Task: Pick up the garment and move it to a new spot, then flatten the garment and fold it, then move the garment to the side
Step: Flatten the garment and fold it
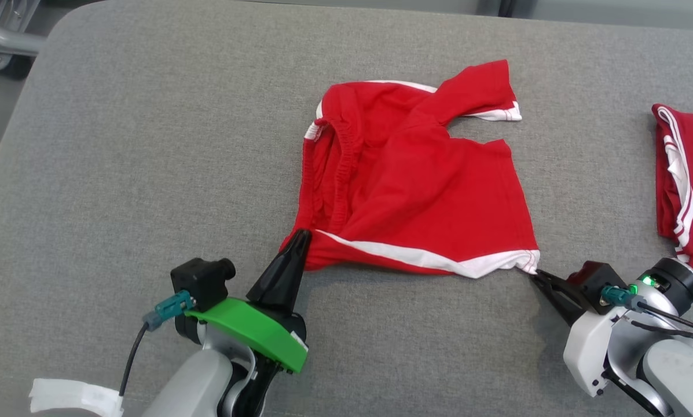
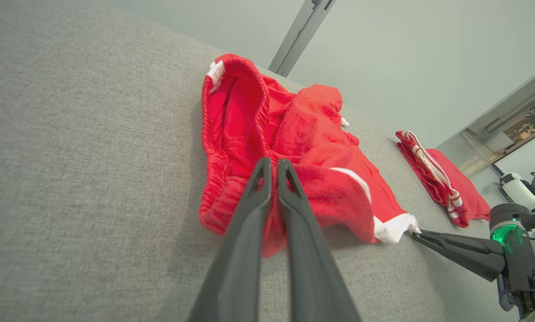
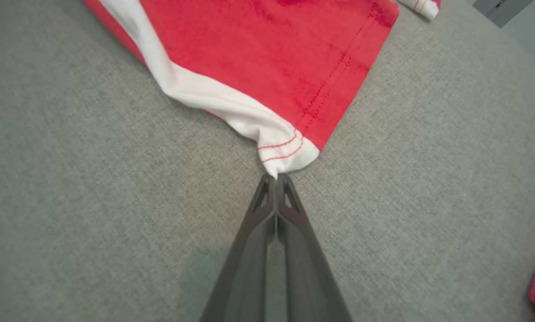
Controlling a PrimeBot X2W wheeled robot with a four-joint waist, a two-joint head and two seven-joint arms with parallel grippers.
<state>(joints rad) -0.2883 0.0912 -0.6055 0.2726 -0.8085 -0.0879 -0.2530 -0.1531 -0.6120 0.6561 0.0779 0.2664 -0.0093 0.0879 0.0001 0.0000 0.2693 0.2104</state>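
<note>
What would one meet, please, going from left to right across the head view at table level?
left hand → red shorts → right hand → folded red garment

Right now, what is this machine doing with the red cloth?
The robot has a pair of red shorts lying on a grey padded table. Its left claw pinches the waistband end, its right claw the white hem corner. They lie rumpled, not yet folded. Another red garment lies further right.
</note>
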